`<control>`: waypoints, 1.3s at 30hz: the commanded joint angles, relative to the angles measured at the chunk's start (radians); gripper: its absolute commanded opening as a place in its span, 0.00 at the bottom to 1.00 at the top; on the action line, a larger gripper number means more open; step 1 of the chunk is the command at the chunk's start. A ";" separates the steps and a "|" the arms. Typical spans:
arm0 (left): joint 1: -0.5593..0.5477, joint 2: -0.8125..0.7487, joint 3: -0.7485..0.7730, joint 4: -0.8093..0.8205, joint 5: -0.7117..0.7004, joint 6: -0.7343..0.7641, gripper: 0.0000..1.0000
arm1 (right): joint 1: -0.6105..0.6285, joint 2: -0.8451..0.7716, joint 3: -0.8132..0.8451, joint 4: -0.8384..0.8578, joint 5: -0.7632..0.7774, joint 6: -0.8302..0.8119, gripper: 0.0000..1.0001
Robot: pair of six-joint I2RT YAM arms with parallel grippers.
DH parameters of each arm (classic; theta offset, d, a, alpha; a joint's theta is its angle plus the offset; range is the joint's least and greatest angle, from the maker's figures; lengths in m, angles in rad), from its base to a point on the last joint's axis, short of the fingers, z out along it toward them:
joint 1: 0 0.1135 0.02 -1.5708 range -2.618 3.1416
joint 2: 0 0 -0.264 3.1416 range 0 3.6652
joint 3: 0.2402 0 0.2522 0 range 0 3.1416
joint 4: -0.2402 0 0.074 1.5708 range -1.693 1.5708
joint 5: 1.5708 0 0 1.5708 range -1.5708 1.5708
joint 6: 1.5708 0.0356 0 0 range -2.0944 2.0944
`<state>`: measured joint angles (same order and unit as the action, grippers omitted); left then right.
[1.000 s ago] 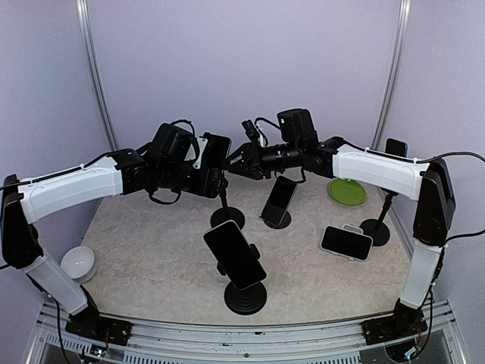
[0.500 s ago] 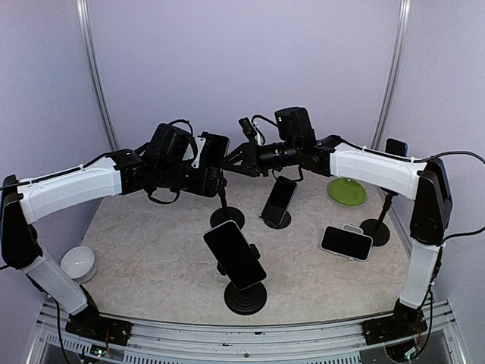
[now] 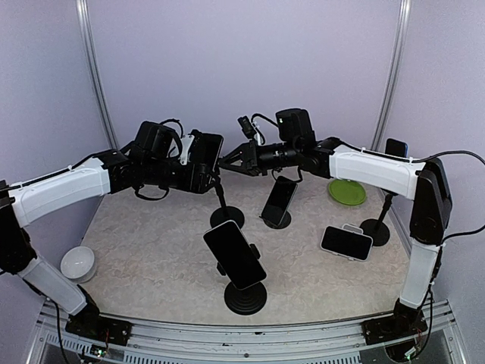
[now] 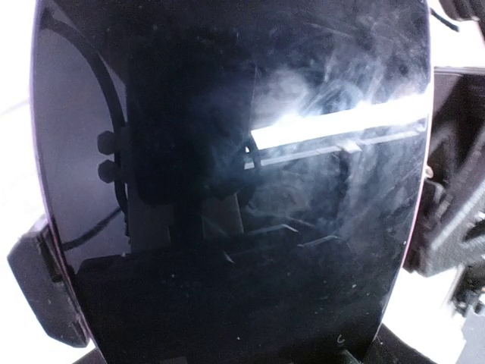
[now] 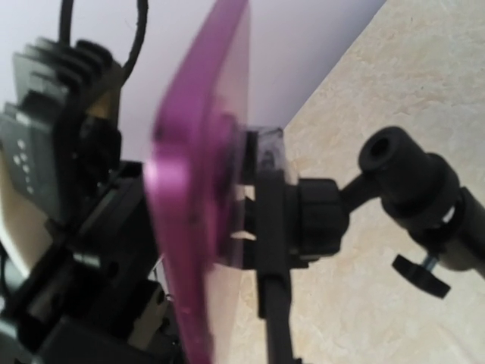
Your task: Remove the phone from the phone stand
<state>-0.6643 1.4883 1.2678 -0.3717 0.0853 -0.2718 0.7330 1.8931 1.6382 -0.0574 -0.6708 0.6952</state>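
The phone [image 3: 206, 154] is a dark-screened one in a purple case. Its screen [image 4: 227, 174] fills the left wrist view, and its purple edge [image 5: 198, 189] shows in the right wrist view. My left gripper [image 3: 198, 161] is shut on it and holds it up at the back centre. The phone stand [image 3: 225, 216] stands just below and to the right. Its clamp head [image 5: 303, 216] sits right beside the phone's back; whether they touch is unclear. My right gripper [image 3: 226, 162] is at the clamp head, its fingers hidden.
Other phones on stands are at the front centre [image 3: 235, 254], the middle [image 3: 279, 201], the right [image 3: 346, 243] and the far right [image 3: 395, 146]. A green plate [image 3: 347, 191] lies at the back right. A white bowl [image 3: 78, 263] is at the left.
My left arm has pulled back to the left with the phone in it. My right gripper has hardly moved.
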 commanded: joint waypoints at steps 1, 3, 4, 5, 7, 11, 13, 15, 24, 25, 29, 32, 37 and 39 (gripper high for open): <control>0.168 -0.077 -0.042 0.060 -0.066 -0.092 0.36 | -0.058 -0.059 -0.028 -0.098 -0.069 -0.039 0.00; 0.149 -0.079 -0.049 0.112 0.042 -0.092 0.36 | -0.058 -0.048 -0.015 -0.095 -0.067 -0.035 0.00; 0.136 -0.078 -0.049 0.135 0.093 -0.092 0.35 | -0.058 -0.042 -0.007 -0.095 -0.062 -0.032 0.00; 0.121 -0.076 -0.046 0.152 0.132 -0.092 0.35 | -0.058 -0.036 0.002 -0.095 -0.058 -0.029 0.00; 0.092 -0.076 -0.043 0.196 0.213 -0.092 0.35 | -0.058 -0.028 0.014 -0.095 -0.046 -0.023 0.00; 0.042 -0.060 -0.003 0.224 0.273 -0.118 0.34 | -0.058 -0.020 0.021 -0.094 -0.030 -0.017 0.00; 0.019 -0.052 0.024 0.224 0.283 -0.118 0.34 | -0.058 -0.020 0.020 -0.095 -0.024 -0.017 0.00; -0.001 -0.043 0.049 0.225 0.292 -0.117 0.34 | -0.058 -0.017 0.020 -0.095 -0.023 -0.016 0.00; -0.067 -0.006 0.142 0.215 0.338 -0.135 0.34 | -0.055 0.001 0.026 -0.080 -0.010 -0.002 0.00; -0.066 -0.010 0.146 0.215 0.330 -0.139 0.34 | -0.056 0.002 0.025 -0.078 -0.009 -0.002 0.00; -0.020 -0.057 0.178 0.148 0.237 -0.140 0.34 | -0.057 0.001 0.025 -0.079 -0.006 -0.003 0.00; 0.085 -0.101 0.195 0.030 0.178 -0.153 0.34 | -0.056 -0.002 0.025 -0.075 -0.008 -0.006 0.00; 0.253 -0.171 0.163 -0.162 0.140 -0.125 0.35 | -0.055 -0.005 0.025 -0.074 -0.020 -0.013 0.00; 0.300 -0.185 0.147 -0.247 0.083 -0.110 0.34 | -0.057 -0.006 0.025 -0.076 -0.024 -0.017 0.00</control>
<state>-0.4294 1.3724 1.4113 -0.4564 0.2611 -0.4149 0.6933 1.8923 1.6447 -0.0998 -0.7185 0.6849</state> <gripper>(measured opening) 0.733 0.217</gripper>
